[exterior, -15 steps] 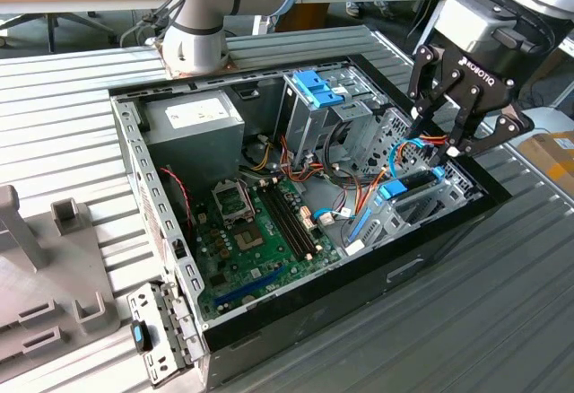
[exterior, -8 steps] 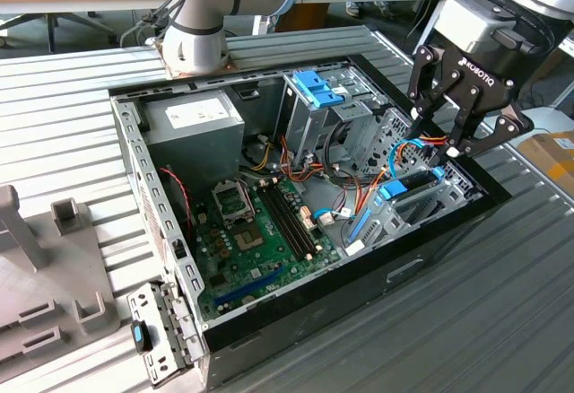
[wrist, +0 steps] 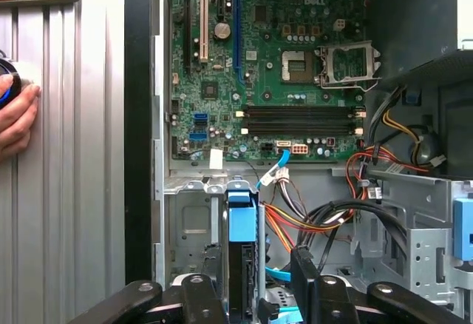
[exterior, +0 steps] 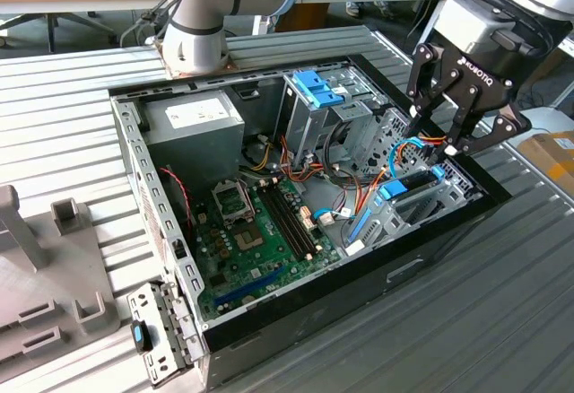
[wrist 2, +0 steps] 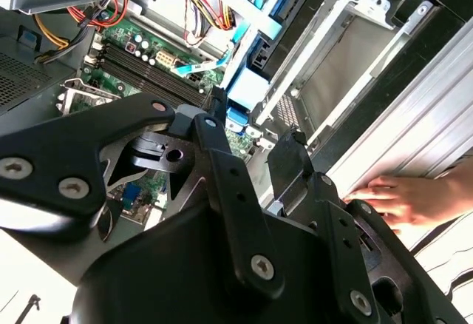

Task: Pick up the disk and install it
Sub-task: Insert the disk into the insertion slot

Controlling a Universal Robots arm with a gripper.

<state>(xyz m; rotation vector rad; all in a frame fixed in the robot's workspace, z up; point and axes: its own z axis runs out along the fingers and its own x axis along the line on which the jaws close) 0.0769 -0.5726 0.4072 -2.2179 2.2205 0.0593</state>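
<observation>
Hanging over the opened computer case (exterior: pixel 359 290) at the exterior view's right, the pincer (exterior: pixel 437 148) is seen with its fingers spread apart and nothing clamped between them. The disk (exterior: pixel 414 181) is found just beneath it, set on edge in a metal bay (exterior: pixel 405 218) beside the case wall, with a blue tab showing at each end. In the first wrist view the disk (wrist: pixel 242 239) is framed between the two black fingers (wrist: pixel 304 272), one on either side (whether either one touches it cannot be told). In the second wrist view the pincer (wrist 2: pixel 255 120) is shown near the blue rail of the disk (wrist 2: pixel 247 91). A green circuit board (exterior: pixel 260 231) is laid across the case floor, and coloured wires (exterior: pixel 363 194) are bunched between it and the bay. A grey power box (exterior: pixel 193 122) is fitted at the opposite end of the case, close to the arm's base (exterior: pixel 193 43). The case is stood on a ribbed metal desk (exterior: pixel 511 321), and a person's hand (wrist: pixel 15 117) is rested on that desk just outside the case wall, as is also seen in the second wrist view (wrist 2: pixel 399 198).
</observation>
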